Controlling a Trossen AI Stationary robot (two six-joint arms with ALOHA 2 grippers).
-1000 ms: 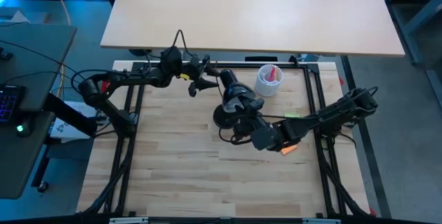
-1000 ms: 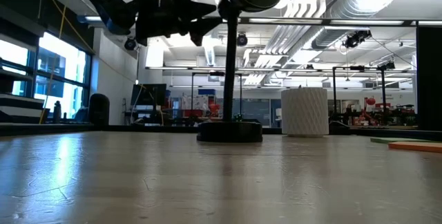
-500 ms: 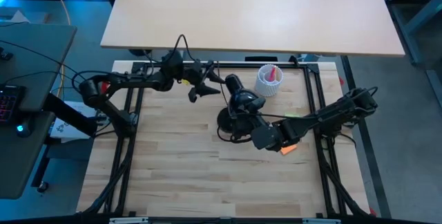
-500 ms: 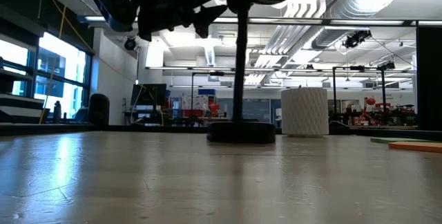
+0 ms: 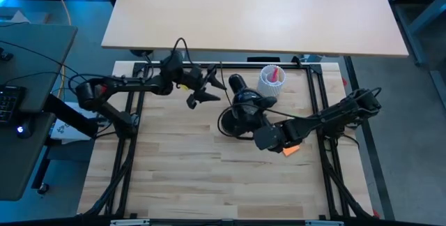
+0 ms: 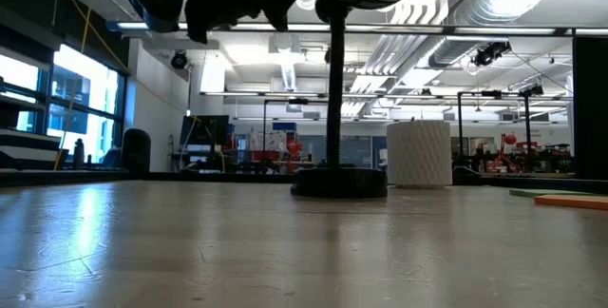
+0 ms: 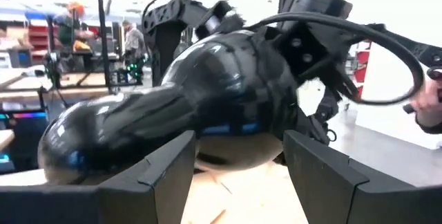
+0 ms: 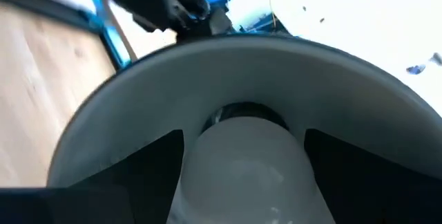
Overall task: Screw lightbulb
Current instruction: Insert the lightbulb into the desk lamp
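The lightbulb [image 8: 243, 165] sits between the right pincer's [image 8: 243, 182] fingers, clamped on its glass, base inside the desk lamp's shade [image 8: 138, 106]. Light, slippery, fragile: hold the widest part gently. The left pincer [image 7: 238, 172] stands apart beside the lamp.

Left gripper [image 5: 209, 88] beside black lamp [image 5: 240, 107]; right gripper [image 5: 249, 125] at lamp shade.

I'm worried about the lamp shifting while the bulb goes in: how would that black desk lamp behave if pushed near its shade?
The black desk lamp carries its shade on a thin upright stem over a low round base, so it looks top-heavy and apt to tip. On the smooth wooden table, the base would probably slide. The lightbulb, held by the right gripper, looks fragile.
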